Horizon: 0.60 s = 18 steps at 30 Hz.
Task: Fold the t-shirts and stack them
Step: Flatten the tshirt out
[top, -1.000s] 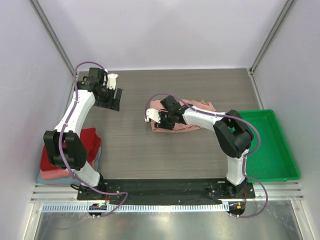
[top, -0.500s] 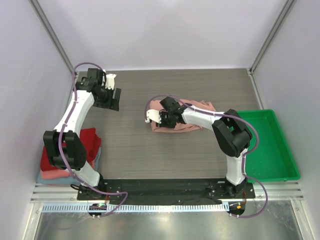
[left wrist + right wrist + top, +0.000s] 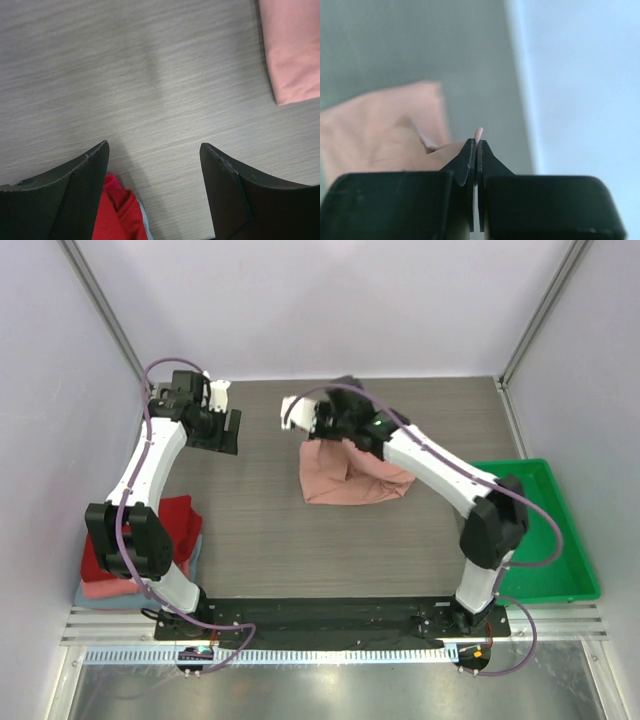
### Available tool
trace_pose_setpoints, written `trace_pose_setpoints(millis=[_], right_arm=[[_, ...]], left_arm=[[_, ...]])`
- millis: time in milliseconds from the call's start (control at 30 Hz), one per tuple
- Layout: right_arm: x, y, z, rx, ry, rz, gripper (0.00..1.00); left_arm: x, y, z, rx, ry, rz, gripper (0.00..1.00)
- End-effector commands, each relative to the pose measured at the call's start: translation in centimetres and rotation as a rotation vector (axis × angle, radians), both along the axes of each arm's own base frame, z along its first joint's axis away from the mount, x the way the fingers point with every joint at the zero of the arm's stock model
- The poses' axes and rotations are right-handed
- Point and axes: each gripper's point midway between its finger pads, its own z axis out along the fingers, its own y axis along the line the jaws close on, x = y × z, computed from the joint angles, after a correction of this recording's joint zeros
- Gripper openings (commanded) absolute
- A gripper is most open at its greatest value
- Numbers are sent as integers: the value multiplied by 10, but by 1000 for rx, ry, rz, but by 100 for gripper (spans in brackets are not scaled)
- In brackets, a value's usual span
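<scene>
Raised since the earlier frame, right gripper [image 3: 475,144] holds an edge of the dusty-pink t-shirt [image 3: 345,478] clamped above the central surface [image 3: 260,530], indicating a lift to spread it out, not yet a fold; left gripper [image 3: 152,150] hangs with jaws apart, empty.

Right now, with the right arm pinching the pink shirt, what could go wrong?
The right gripper is shut on only a thin edge of the pink shirt, so the cloth could slip out. Most of the shirt lies bunched on the table, so a pull from one corner may drag it crooked. The left gripper hangs open and holds nothing, so nothing steadies the other side.
</scene>
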Motion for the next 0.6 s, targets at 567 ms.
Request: trace_pose_setpoints(millis=[567], right_arm=[[80,-139,137,87,-379,-444,1]], left_arm=[[15,-116,7,-25,-67,-386,71]])
